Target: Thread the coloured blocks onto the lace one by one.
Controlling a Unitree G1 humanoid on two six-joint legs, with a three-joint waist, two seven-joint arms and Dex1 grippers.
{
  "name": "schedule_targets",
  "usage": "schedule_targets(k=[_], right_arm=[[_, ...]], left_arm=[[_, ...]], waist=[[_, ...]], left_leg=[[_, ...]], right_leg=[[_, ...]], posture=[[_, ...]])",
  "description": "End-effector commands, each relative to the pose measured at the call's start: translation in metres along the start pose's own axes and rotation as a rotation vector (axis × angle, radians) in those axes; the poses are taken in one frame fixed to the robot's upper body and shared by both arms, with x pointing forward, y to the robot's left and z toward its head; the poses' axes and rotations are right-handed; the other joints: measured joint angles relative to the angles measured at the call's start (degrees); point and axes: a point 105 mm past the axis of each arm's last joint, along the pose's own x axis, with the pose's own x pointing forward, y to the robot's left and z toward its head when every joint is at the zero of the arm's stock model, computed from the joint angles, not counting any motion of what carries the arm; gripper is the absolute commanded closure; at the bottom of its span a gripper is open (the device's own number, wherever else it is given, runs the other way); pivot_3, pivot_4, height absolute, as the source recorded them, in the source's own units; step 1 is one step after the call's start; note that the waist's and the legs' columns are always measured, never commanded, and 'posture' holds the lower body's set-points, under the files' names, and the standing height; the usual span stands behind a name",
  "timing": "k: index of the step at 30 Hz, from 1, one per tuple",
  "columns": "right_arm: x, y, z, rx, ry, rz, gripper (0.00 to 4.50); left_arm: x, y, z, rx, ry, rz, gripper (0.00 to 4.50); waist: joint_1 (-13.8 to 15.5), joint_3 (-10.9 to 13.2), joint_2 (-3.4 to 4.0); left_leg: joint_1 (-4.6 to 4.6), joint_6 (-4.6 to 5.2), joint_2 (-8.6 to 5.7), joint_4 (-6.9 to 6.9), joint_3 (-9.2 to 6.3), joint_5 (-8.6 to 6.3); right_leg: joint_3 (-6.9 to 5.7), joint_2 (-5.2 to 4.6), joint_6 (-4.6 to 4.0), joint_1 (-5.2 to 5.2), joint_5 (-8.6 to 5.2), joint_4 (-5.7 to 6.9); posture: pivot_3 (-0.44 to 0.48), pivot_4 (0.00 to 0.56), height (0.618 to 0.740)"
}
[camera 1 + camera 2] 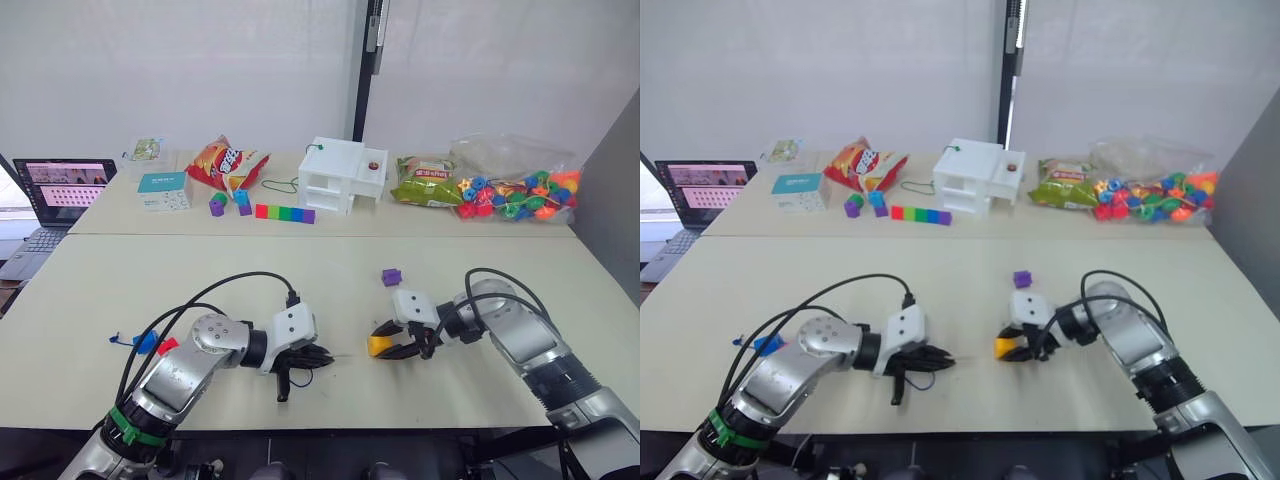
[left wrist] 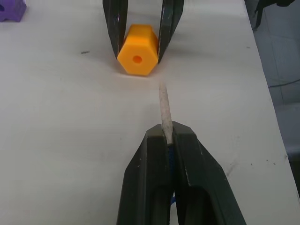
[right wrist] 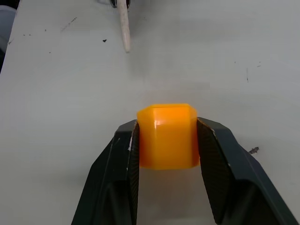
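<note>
My right gripper (image 3: 168,125) is shut on a yellow-orange block (image 3: 168,136) just above the near table, its hole facing my left gripper (image 2: 168,132). The left gripper is shut on the lace, whose stiff pale tip (image 2: 164,108) sticks out from the fingers and points at the block's hole (image 2: 137,59), a short gap away. The lace's dark-blue cord (image 1: 300,378) loops under the left gripper. A purple block (image 1: 391,276) lies on the table beyond the right gripper. A blue block (image 1: 145,343) and a red block (image 1: 167,346) lie beside my left forearm.
A laptop stands beyond the table's left edge; the far table holds a red snack bag (image 1: 228,162), a white box (image 1: 340,175), a rigid multicoloured bar (image 1: 285,212), a green packet (image 1: 428,180) and a clear bag of beads (image 1: 515,190). Black cables (image 1: 240,280) arc over my left arm.
</note>
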Motion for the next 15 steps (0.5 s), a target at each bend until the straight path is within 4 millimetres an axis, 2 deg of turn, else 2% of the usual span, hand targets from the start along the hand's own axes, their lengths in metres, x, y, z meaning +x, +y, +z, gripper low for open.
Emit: schedule_targets(k=[1,4,15], right_arm=[[0.0047,0.0067,0.0114,-0.027,-0.008,-0.001,3.23],[0.0063,0.0099,0.0067,-0.018,0.022,-0.008,3.23],[0.0063,0.0102,0.0078,-0.015,0.039,-0.02,3.23]], left_arm=[[0.0023,0.0034,0.007,0.028,0.015,0.003,4.5],[0.0033,0.003,0.0016,0.043,0.054,-0.012,4.5],[0.0121,0.0045,0.0061,0.053,0.053,-0.031,4.5]], waist=[[-0.03,0.0,0.0],[-0.06,0.0,0.0],[-0.02,0.0,0.0]], left_leg=[[0.0,0.0,0.0,0.0,0.0,0.0],[0.02,0.0,-0.01,0.0,0.0,0.0],[0.01,0.0,-0.02,0.07,0.0,0.0]], right_leg=[[0.0,0.02,0.0,0.0,0.0,-0.01],[0.0,0.02,0.0,0.01,0.0,0.0],[-0.01,0.05,0.0,0.02,0.0,0.01]], posture=[[0.0,0.15,0.74],[0.0,0.15,0.74],[0.0,0.15,0.74]])
